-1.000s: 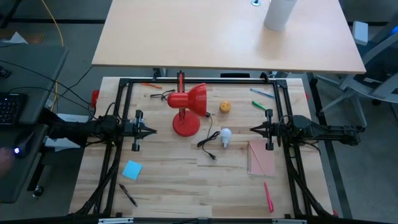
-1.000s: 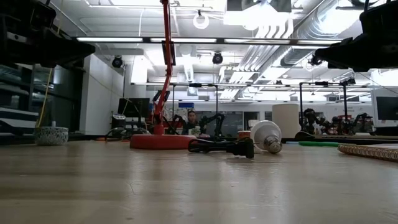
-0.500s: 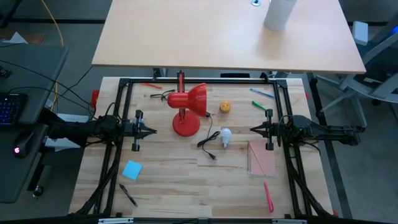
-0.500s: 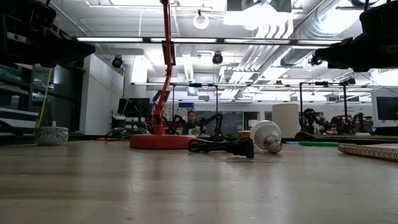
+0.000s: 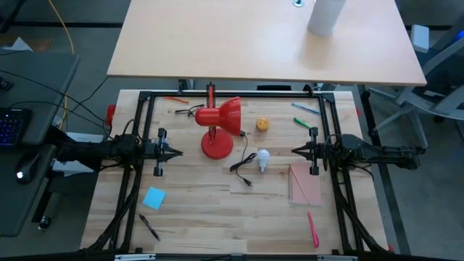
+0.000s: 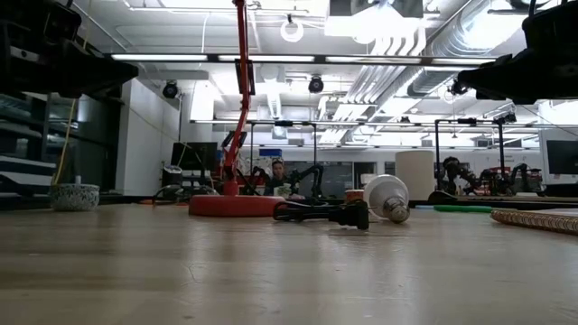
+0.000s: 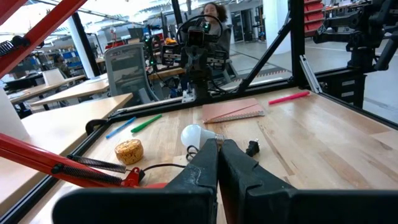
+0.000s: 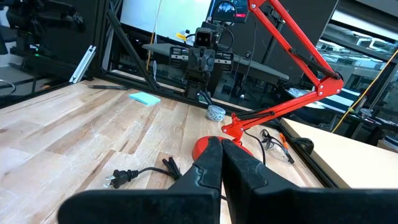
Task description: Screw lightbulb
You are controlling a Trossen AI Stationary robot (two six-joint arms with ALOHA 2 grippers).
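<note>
The lightbulb lies on the table between both closed, empty grippers: at three o'clock from the left gripper, eight o'clock from the right gripper.

1. You have a red desk lamp standing near the table's middle, its black cord and plug trailing beside it.
2. A small yellow-orange round object lies near the shade.
3. A pink notebook lies right.
4. A blue sticky note lies left.
5. Green and blue pens lie at back right.
</note>
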